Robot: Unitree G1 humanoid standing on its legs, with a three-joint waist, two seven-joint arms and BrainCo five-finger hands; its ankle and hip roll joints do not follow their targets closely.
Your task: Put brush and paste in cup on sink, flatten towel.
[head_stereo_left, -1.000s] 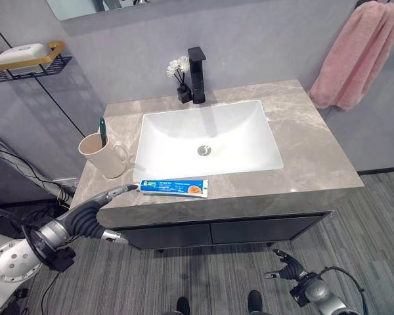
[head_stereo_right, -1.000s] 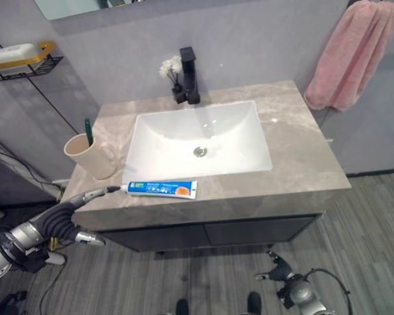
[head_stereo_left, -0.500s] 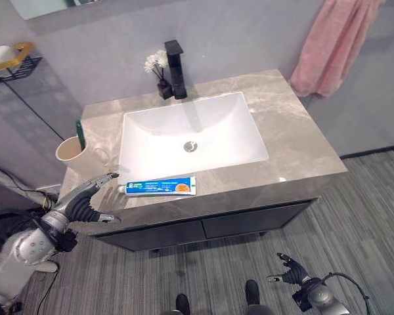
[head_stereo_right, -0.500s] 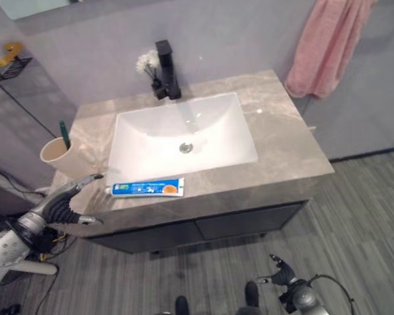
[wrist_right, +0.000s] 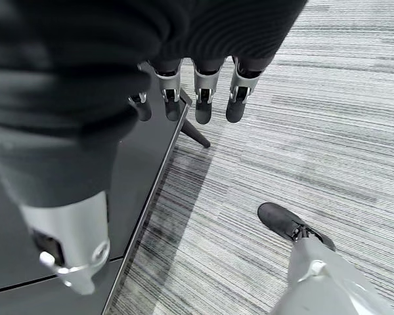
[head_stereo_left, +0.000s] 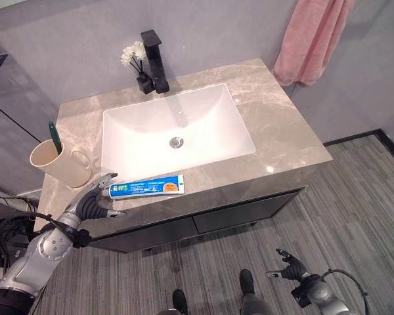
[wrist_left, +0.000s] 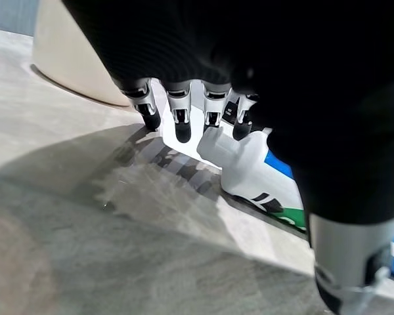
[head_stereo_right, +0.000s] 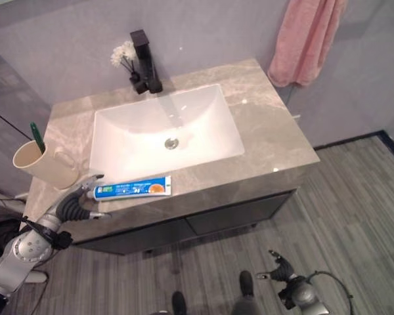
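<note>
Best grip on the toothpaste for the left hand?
Probably the cap end. The toothpaste lies flat along the counter's front edge, cap toward the left hand, which is already beside it. Come from above, fingers and thumb pinching across the tube's narrow width.

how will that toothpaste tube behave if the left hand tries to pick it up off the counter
The tube lies flat on the smooth counter, so it will probably slide rather than roll if nudged. It looks soft-walled and light, likely to dent under a pinch. The left hand is at its cap end, where it is likely stiffer.
</note>
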